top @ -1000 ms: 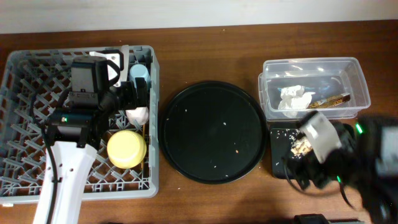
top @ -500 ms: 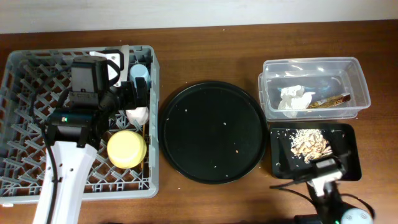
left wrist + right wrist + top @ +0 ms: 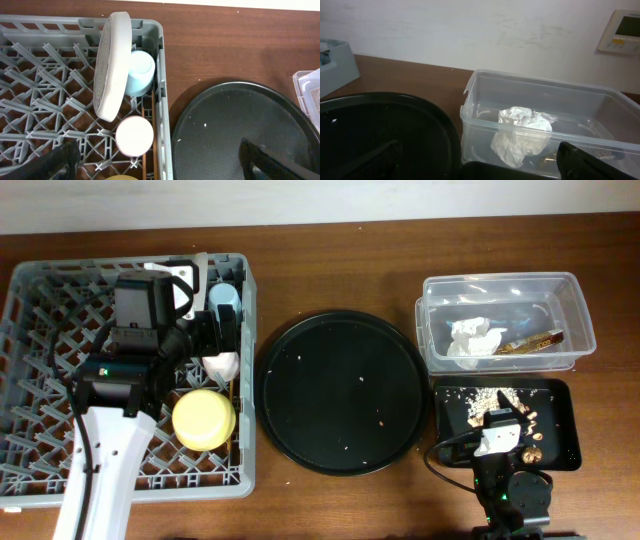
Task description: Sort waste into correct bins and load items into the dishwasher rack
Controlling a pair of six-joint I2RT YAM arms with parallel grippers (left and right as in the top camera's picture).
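Shifting leftward and onto the shallow tray (image 3: 565, 395) since half a second ago, the right arm (image 3: 510, 480) overlaps its front rim near the table's (image 3: 330, 240) front right corner, its jaws wide apart; the scraps (image 3: 497, 395) lie more scattered. The left arm (image 3: 125, 370) is unmoved over the rack (image 3: 40, 290) at the left edge, jaws wide above plate (image 3: 112, 65), blue cup (image 3: 140, 70) and pink cup (image 3: 134, 136), bowl (image 3: 204, 418) nearer the front. Napkin (image 3: 522, 132) and wrapper (image 3: 530, 340) lie in the tub (image 3: 500, 280), back right. The round tray (image 3: 340, 390) sits just beside rack and tub; bare wood runs along the back edge.
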